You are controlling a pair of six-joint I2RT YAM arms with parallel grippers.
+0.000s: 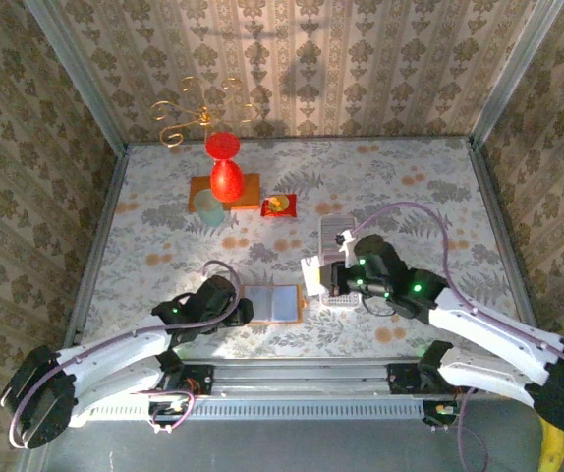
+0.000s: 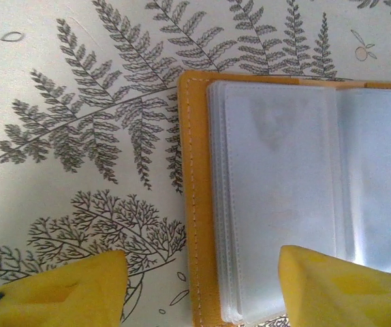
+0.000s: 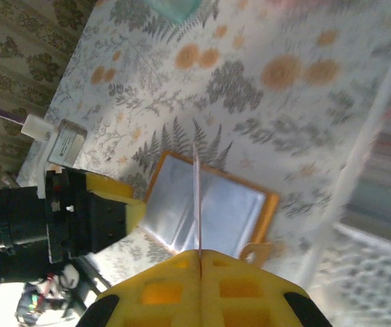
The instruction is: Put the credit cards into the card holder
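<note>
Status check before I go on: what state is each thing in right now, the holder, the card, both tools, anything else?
card holder, lying open, clear sleeves facing up
credit card, held on edge near the holder, not in a sleeve
right tool, shut on the credit card
left tool, open, straddling the holder's left edge
red vase, standing upright at the back
</note>
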